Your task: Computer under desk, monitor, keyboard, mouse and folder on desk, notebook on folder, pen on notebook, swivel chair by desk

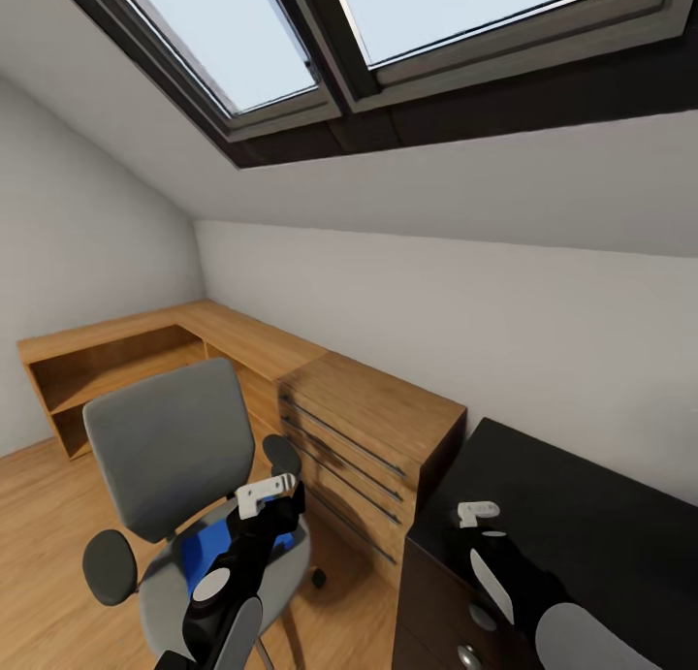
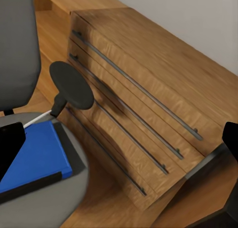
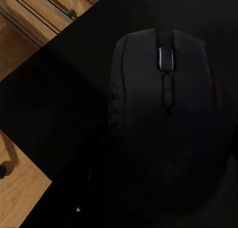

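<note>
The grey swivel chair (image 1: pixel 170 452) stands on the wood floor at lower left, with the blue folder (image 1: pixel 202 556) lying flat on its seat. My left gripper (image 1: pixel 274 493) hovers open above the seat's right side. In the left wrist view the folder (image 2: pixel 34 156) lies by one dark finger (image 2: pixel 10 146), and the other finger shows at the opposite edge. My right gripper (image 1: pixel 479 515) is over the near corner of the black desk (image 1: pixel 591 515). In the right wrist view the black mouse (image 3: pixel 163 89) sits close between dark fingers at its sides, over the desk top (image 3: pixel 54 104).
A light wood cabinet (image 1: pixel 373 428) with bar handles stands between the chair and the desk, close to the chair's armrest (image 2: pixel 72 84). The desk's dark drawer unit (image 1: pixel 441 607) has silver knobs. A low wood shelf (image 1: pixel 107 360) runs along the far walls under a sloped ceiling.
</note>
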Robot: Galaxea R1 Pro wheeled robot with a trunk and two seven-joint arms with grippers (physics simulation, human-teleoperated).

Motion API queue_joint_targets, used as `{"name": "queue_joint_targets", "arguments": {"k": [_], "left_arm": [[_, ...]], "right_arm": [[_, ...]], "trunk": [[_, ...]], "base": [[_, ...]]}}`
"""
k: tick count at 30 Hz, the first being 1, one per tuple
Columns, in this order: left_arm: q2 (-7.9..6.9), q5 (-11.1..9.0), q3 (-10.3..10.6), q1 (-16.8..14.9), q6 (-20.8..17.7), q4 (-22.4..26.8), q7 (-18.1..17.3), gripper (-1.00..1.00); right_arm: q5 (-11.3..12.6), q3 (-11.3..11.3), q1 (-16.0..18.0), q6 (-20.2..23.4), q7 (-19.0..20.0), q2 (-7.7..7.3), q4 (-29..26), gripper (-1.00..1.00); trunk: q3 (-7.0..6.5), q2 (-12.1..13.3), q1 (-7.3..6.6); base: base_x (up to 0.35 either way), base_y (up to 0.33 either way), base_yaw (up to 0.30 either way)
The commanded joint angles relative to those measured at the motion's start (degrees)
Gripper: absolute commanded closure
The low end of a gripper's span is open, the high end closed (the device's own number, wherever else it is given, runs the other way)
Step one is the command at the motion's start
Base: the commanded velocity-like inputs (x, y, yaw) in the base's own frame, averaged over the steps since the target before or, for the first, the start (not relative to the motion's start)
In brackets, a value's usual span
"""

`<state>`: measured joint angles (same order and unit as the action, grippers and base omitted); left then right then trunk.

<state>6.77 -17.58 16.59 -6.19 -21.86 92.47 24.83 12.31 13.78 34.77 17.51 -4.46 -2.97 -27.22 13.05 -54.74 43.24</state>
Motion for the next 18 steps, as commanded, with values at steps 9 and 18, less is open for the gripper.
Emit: {"name": "queue_joint_targets", "arguments": {"k": [9, 18], "left_arm": [[-0.01, -0.53, 0.06, -0.05, -0.20, 0.08, 0.48, -1.00], [-0.08, -0.53, -0.04, -0.05, -0.23, 0.01, 0.48, -1.00]], "right_arm": [[0.77, 0.45, 0.04, 0.08, -0.30, -0.03, -0.20, 1.00], [0.78, 0.47, 0.04, 0.07, -0.29, -0.02, -0.20, 1.00]], "trunk": [[0.63, -1.28, 0.67], [0.63, -1.28, 0.67]], "base": [[0.000, 0.000, 0.000], [0.000, 0.000, 0.000]]}}
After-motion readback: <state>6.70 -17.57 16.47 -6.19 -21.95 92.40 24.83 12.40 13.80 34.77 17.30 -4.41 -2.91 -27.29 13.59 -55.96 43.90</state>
